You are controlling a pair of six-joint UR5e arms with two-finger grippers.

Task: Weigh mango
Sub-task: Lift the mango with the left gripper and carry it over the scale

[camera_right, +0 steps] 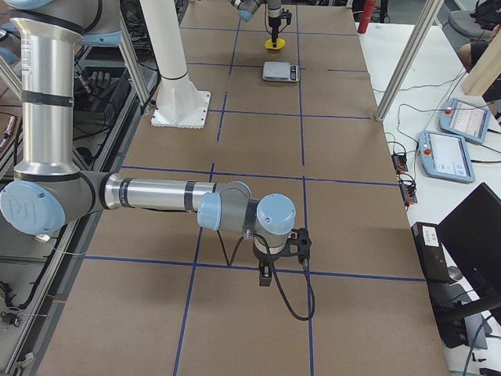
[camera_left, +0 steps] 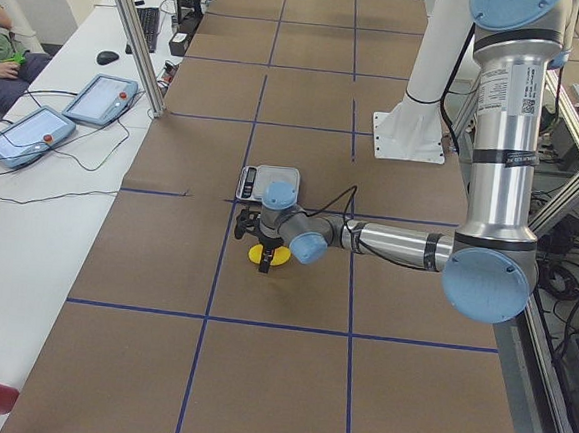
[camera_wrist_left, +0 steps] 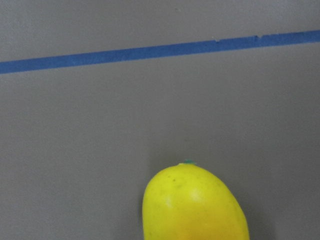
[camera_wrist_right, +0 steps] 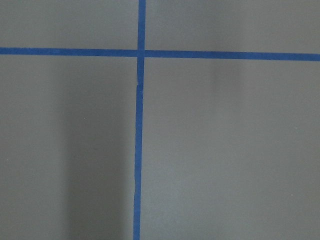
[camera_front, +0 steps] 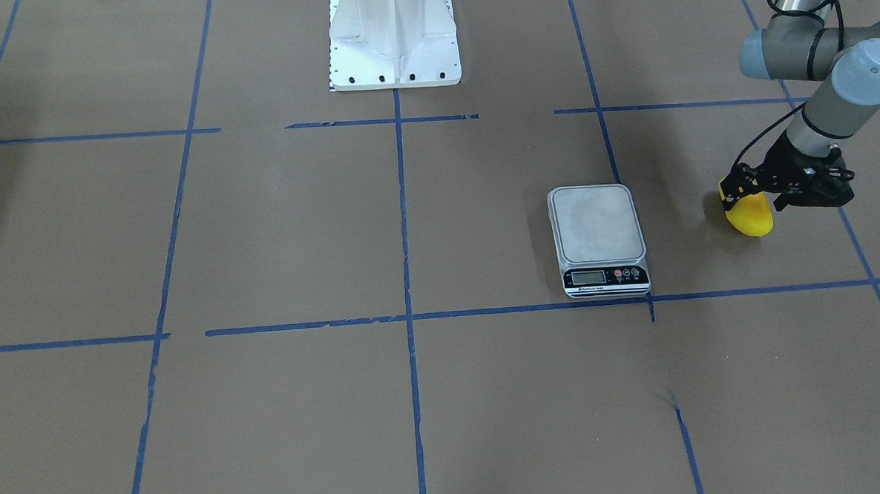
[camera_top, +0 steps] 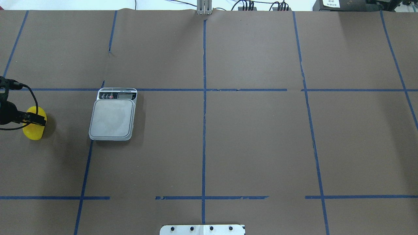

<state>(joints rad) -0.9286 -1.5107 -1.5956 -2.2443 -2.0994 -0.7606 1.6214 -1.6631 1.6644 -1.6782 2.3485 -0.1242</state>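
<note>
The yellow mango (camera_front: 752, 217) lies far out on my left side, apart from the scale (camera_front: 596, 225). My left gripper (camera_front: 738, 189) reaches down over its far end, and the fingers are open around it. In the overhead view the gripper (camera_top: 36, 119) crosses the mango (camera_top: 33, 132), left of the scale (camera_top: 112, 118). The left wrist view shows only the mango's tip (camera_wrist_left: 195, 205), no fingers. The mango is on the table. The scale's platform is bare. My right gripper (camera_right: 300, 244) shows only in the exterior right view, well above the table, and it is open.
The robot's white base (camera_front: 394, 48) stands at the table's middle on the robot's side. Blue tape lines divide the brown table into squares. Operator tablets (camera_right: 458, 117) and cables lie on the white side bench.
</note>
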